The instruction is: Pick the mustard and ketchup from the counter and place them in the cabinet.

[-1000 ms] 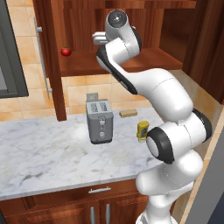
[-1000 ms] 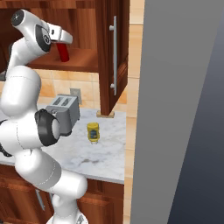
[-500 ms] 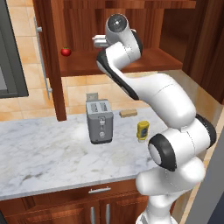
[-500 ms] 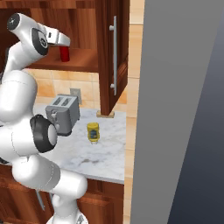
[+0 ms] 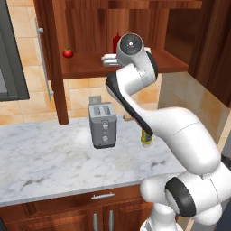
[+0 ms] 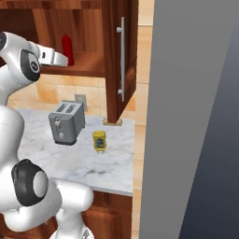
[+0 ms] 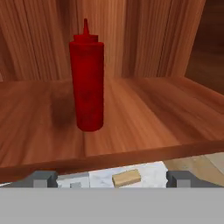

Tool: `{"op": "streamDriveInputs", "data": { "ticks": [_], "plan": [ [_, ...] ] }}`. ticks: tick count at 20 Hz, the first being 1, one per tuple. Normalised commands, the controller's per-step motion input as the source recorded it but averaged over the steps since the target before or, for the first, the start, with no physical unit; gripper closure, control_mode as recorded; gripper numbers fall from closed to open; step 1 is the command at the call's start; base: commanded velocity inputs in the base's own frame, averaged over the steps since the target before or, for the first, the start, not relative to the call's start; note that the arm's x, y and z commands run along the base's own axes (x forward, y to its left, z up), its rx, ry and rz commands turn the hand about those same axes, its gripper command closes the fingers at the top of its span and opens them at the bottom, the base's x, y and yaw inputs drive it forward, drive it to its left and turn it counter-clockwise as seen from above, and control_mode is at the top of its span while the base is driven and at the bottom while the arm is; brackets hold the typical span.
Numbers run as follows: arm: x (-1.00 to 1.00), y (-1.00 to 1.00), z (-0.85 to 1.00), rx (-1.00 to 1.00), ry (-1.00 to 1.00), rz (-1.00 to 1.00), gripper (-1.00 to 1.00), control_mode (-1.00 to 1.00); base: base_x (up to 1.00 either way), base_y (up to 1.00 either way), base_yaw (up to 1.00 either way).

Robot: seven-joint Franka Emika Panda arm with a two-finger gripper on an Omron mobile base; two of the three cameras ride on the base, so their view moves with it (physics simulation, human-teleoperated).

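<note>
Dark reddish wood lined the cabinet where I had been working, its shelf carrying the ketchup upright, nozzle pointing straight up, long axis vertical. Over the last second I had let go: the gripper had been closed around the bottle and now stood wide open and empty, pulled back short of the shelf edge with the bottle free ahead of it. I judged the ketchup half done. The mustard was left, standing upside down on the counter near the toaster, cap end down, label facing out.
</note>
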Motion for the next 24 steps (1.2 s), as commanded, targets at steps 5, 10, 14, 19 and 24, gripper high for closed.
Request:
{"op": "streamDriveInputs", "data": {
  "ticks": [5,10,14,19,24],
  "plan": [
    [-1.00,-0.23,-0.91,-0.08,0.08,0.03,-1.00,-1.00,0.00,0.00,0.00],
    [-0.96,-0.22,-1.00,-0.11,0.12,0.04,-1.00,-1.00,0.00,0.00,0.00],
    [-0.55,-0.24,-1.00,-0.10,0.18,0.04,-1.00,-1.00,0.00,0.00,0.00],
    [-0.11,-0.23,-0.62,-0.08,0.11,0.04,-1.00,-1.00,0.00,0.00,0.00],
    [0.14,-0.13,-0.19,0.00,0.12,-0.01,-1.00,-1.00,0.00,0.00,0.00]
  ]
}}
